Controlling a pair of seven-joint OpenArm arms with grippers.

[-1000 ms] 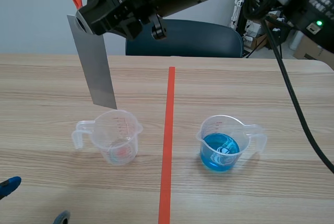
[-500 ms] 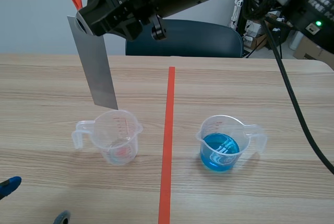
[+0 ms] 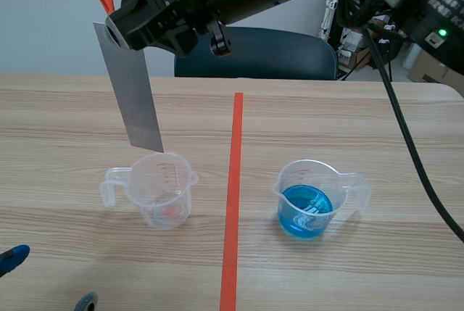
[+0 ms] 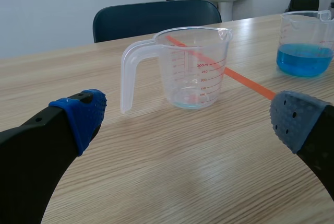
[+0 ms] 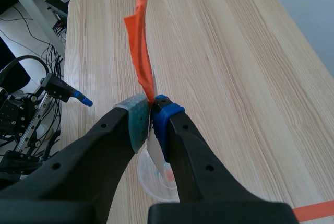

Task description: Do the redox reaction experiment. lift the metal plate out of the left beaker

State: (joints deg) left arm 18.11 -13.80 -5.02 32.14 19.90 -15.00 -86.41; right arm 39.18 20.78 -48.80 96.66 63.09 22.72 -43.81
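Metal plate point(image 3: 133, 90): a thin grey strip hanging nearly upright with a slight tilt. It is held in the air over the left beaker point(image 3: 159, 189). In the scene view its lower corner sits right at the beaker's far rim, and I cannot tell whether it is touching or just clear.

Handling (judgement): stiff, light, smooth and probably wet at the lower end. That makes it slippery on its flat faces and likely to swing or drip. The sheet is too stiff to bend under its own weight here.

Where to hold (judgement): at the dry top end, pinched across the two flat faces just under the orange tag point(image 5: 141, 62) (which is where it is held now).

Right gripper point(image 5: 151, 114): the pads are closed on the plate's top edge with no visible gap. The tag sticks up above them, and the plate runs down edge-on toward the beaker mouth.

Right arm pose: raised high, it crosses the top of the scene from the right and ends past the middle, with the gripper pointing mostly sideways above the left beaker.

Left gripper point(image 4: 188, 119): spread wide and holding nothing. It sits low near the table point(image 3: 362, 108), facing the left beaker's handle side.

Left beaker contents: only a thin film of liquid at the bottom.

Right beaker point(image 3: 312, 198): holds blue liquid and stands across the red tape line point(image 3: 233, 202), well apart from the plate.
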